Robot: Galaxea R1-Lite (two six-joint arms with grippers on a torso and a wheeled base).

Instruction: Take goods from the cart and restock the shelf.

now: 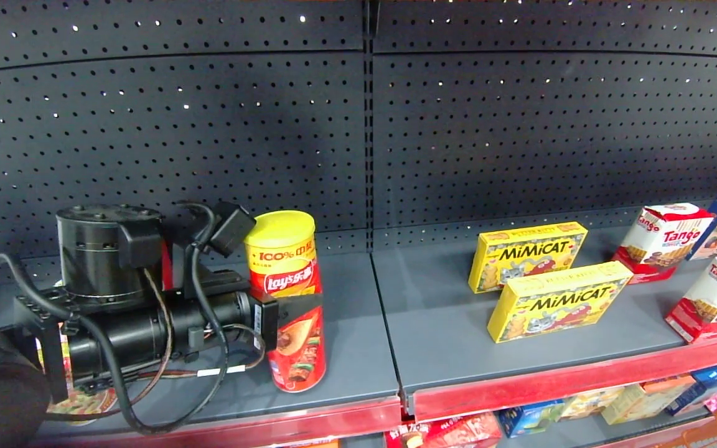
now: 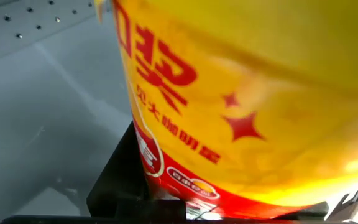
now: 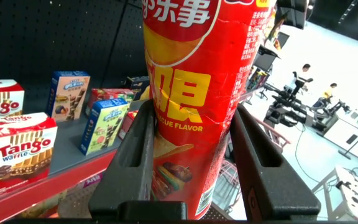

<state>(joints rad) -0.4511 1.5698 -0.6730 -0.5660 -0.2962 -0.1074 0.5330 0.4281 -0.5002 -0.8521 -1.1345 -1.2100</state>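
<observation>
L fingers (image 2: pixel 120 182) are clenched on the yellow-lid chips can (image 1: pixel 284 292) at about mid-height. The can stands upright, its long axis vertical and crossing the fingers. Its base looks to be down on the shelf (image 1: pixel 346 339), but contact is hard to confirm. The L arm is therefore nearer to placing. Next it should prob. let go and draw back w/o tipping the can. R fingers (image 3: pixel 132 162) are clamped on a red chips can (image 3: pixel 188 124), also across its long axis. The wafer boxes (image 3: pixel 17 149) lie off to one side of them, apart.
</observation>
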